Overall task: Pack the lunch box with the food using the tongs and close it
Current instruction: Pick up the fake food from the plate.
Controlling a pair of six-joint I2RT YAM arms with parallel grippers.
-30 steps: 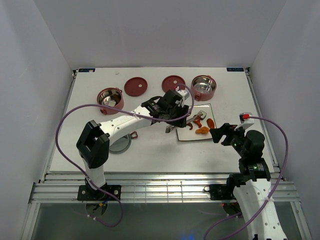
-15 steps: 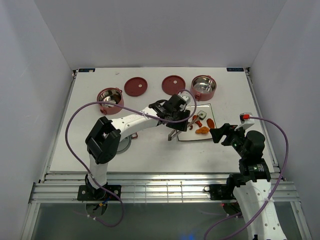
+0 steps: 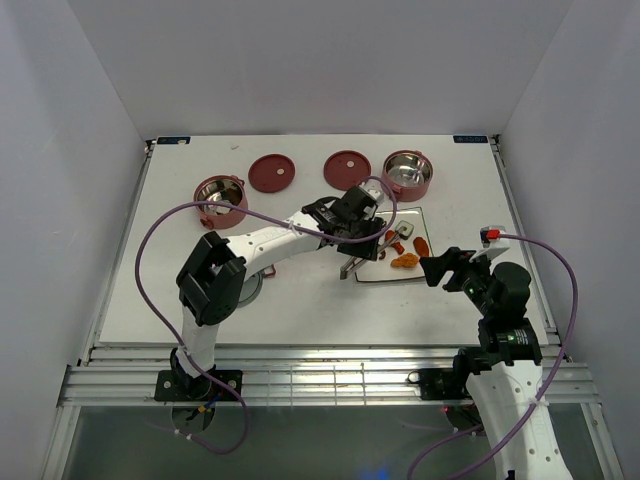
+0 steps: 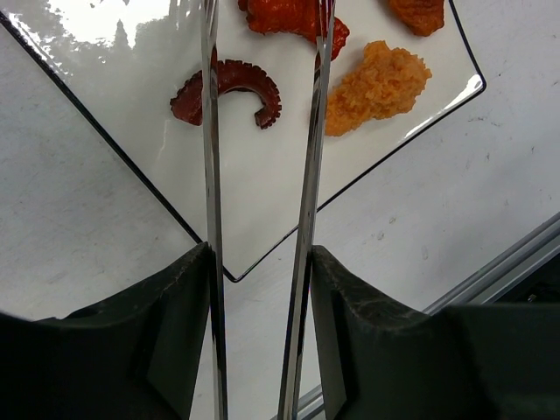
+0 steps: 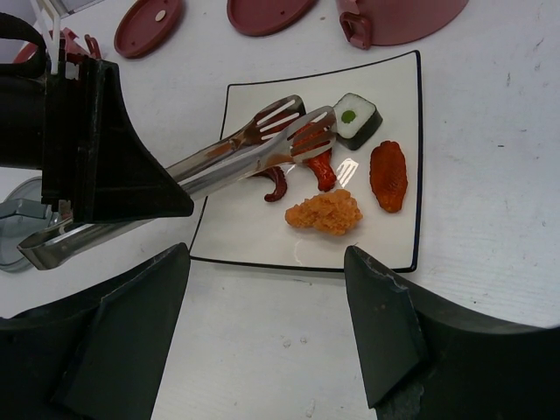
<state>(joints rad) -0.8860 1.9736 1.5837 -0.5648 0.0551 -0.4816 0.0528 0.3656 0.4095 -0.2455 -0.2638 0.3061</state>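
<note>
My left gripper [image 4: 261,262] is shut on the silver tongs [image 4: 210,166], one finger pressing each arm from outside. The tongs [image 5: 236,157] reach over the white plate [image 5: 254,236], and their slotted tips straddle a red food piece [image 5: 320,166]. Beside it lie a dark-red curled piece [image 4: 229,80], an orange nugget [image 5: 325,212], an orange slice [image 5: 388,175] and a dark cube with a pale centre [image 5: 355,118]. Both lunch box bowls [image 3: 220,200] [image 3: 407,174] stand open at the back. My right gripper [image 5: 267,271] hangs open and holds nothing, near the plate's front edge.
Two dark-red disc lids [image 3: 271,172] [image 3: 346,167] lie between the bowls at the back. The grey round cover [image 3: 243,287] rests under my left arm's forearm. A purple cable loops above each arm. The table's front rail runs just below the arm bases.
My left arm has lowered the tongs, so their tips now sit over the plate around the red piece, and the arms have closed in slightly. The right arm has stayed still.
</note>
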